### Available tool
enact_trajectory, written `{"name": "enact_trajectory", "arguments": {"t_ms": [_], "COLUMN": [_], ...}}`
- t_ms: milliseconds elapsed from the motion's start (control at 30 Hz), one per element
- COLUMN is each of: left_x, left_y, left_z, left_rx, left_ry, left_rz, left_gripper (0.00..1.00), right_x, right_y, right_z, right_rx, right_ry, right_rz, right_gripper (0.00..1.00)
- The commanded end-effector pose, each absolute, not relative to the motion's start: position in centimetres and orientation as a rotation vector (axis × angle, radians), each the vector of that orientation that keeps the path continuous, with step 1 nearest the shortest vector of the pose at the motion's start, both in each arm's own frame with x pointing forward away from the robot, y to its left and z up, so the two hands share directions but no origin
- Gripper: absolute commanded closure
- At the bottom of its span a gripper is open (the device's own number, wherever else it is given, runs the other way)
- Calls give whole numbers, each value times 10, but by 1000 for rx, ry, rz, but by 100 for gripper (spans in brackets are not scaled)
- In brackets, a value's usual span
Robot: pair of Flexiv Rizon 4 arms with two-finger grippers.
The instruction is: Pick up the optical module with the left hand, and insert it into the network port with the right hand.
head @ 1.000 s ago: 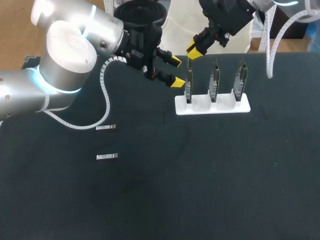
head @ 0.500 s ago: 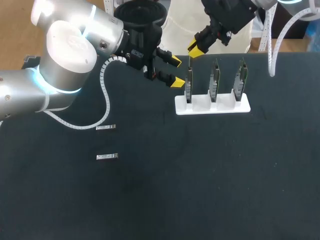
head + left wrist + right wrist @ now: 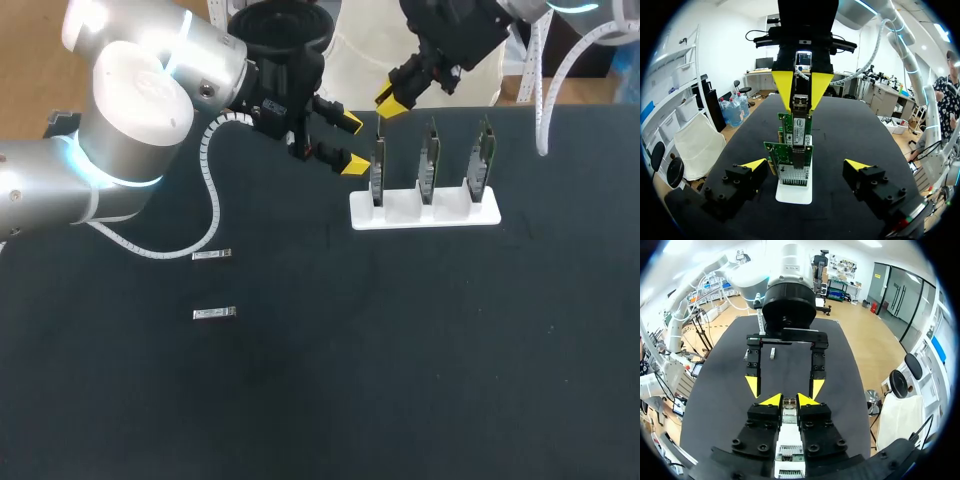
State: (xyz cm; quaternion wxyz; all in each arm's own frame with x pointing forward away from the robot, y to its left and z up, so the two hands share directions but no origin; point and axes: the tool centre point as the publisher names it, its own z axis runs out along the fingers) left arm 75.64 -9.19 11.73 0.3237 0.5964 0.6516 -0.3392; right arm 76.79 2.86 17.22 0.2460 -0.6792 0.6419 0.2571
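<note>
- Right gripper (image 3: 392,100), upper centre of the head view: jaws closed on an optical module (image 3: 800,103), above the leftmost card (image 3: 377,172) of 3 in the white holder (image 3: 425,218).
- Left gripper (image 3: 352,142): jaws open, just left of that card.
- 2 loose modules (image 3: 212,256) (image 3: 214,314): on the table (image 3: 400,350), left of centre.

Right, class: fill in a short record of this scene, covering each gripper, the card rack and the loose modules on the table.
left gripper: open, empty, facing the rack
right gripper: shut on optical module, above the end card
rack: white, holds three upright cards
loose modules: two, flat on the table, away from both grippers
</note>
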Motion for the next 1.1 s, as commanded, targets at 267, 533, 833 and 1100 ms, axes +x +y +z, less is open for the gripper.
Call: {"name": "enact_trajectory", "arguments": {"t_ms": [267, 533, 833, 1100], "left_x": [758, 758, 758, 758], "left_y": [-93, -93, -93, -93], "left_z": [118, 118, 118, 118], "left_rx": [1569, 1569, 1569, 1569], "left_ry": [1713, 1713, 1713, 1713], "left_rz": [-892, -892, -892, -892], "left_gripper": [0, 0, 0, 0], "right_x": [767, 767, 766, 766], "right_y": [31, 30, 30, 30], "right_z": [171, 172, 167, 166], "right_rx": [-1841, -1841, -1845, -1830], "right_ry": [1745, 1745, 1760, 1771], "right_rz": [724, 705, 713, 716], "right_gripper": [100, 100, 100, 0]}}
